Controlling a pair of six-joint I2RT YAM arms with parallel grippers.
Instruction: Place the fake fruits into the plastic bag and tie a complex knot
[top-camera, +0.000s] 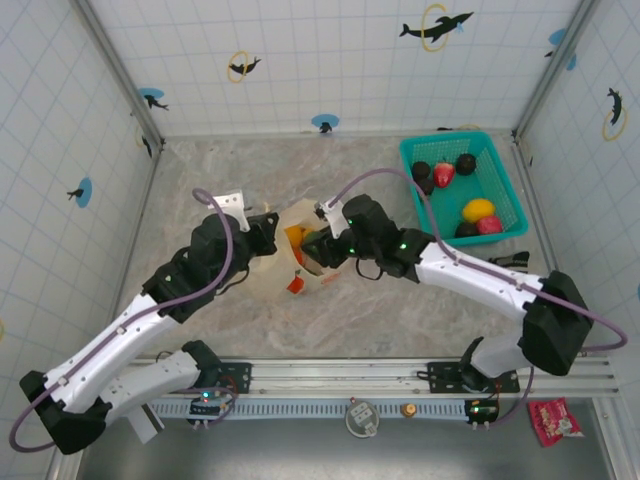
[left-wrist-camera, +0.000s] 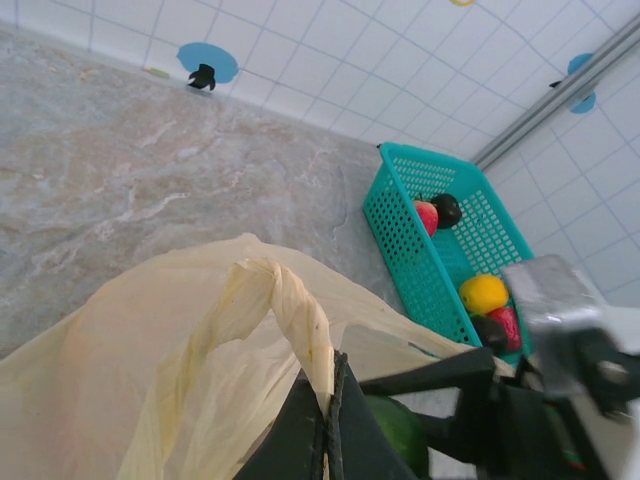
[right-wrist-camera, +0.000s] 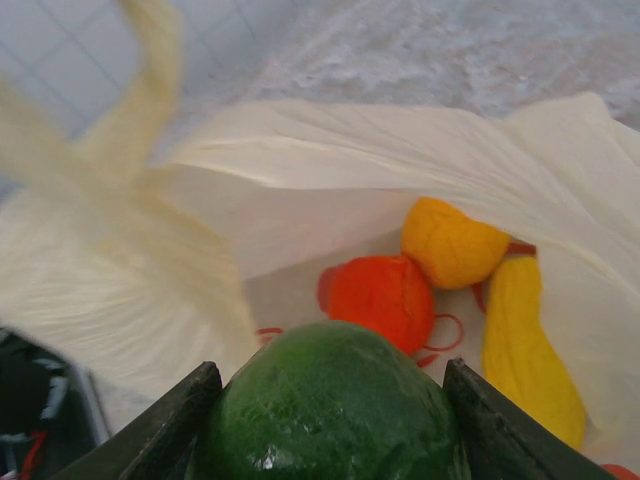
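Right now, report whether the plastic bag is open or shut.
Open. The left gripper holds one handle up; an orange fruit and a yellow fruit lie inside the plastic bag.

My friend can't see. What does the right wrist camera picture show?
The right gripper holds a green fruit at the mouth of the open plastic bag. Inside lie a red-orange round fruit, an orange fruit and a long yellow fruit.
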